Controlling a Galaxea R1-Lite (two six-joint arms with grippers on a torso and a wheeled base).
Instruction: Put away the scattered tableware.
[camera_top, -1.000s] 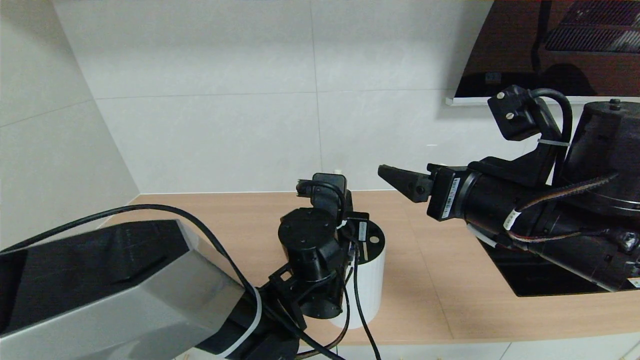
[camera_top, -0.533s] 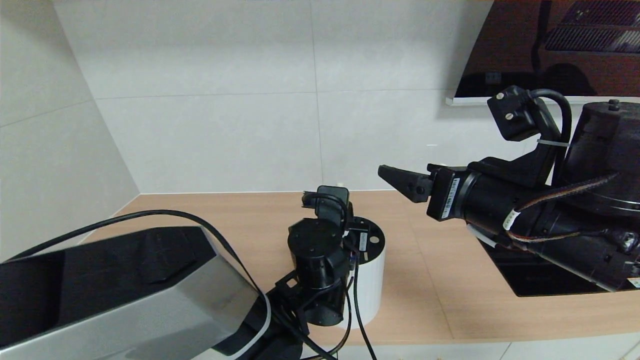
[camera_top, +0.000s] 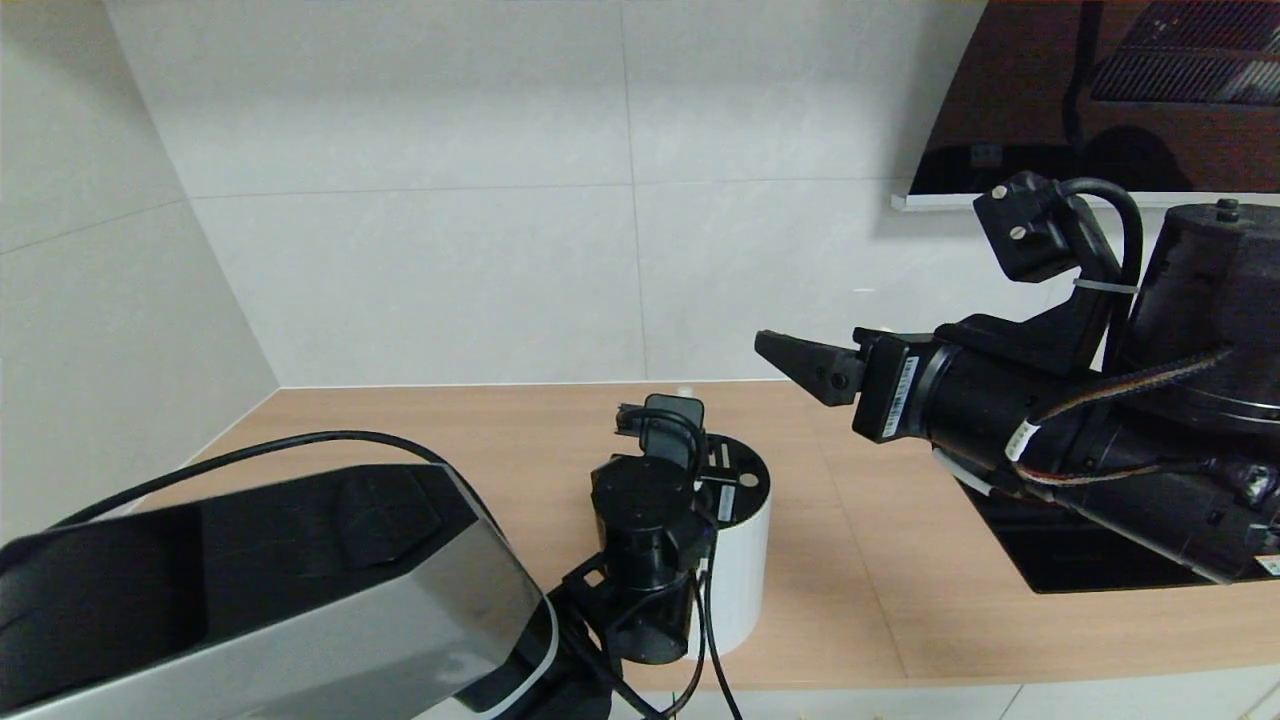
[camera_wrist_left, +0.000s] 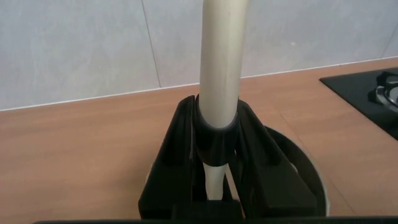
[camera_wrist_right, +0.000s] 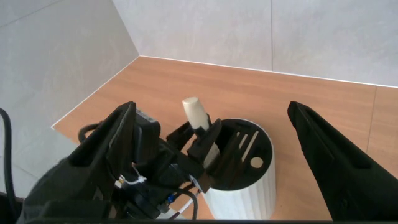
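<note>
L arm comes in from the lower left, wrist bent so the left gripper (camera_wrist_left: 217, 134) points about level toward the back wall. Its fingers (camera_wrist_left: 180, 155) are clamped tight on a cream handle (camera_wrist_left: 219, 56), which runs up betw. them and sticks out well above the fingertips. R arm is held higher, forearm approx. level and wrist straight, w/ the right gripper (camera_top: 792, 358) pointing across toward the L side; its fingers (camera_wrist_right: 329, 162) are spread wide apart, tips above and well apart from the L fingers.
</note>
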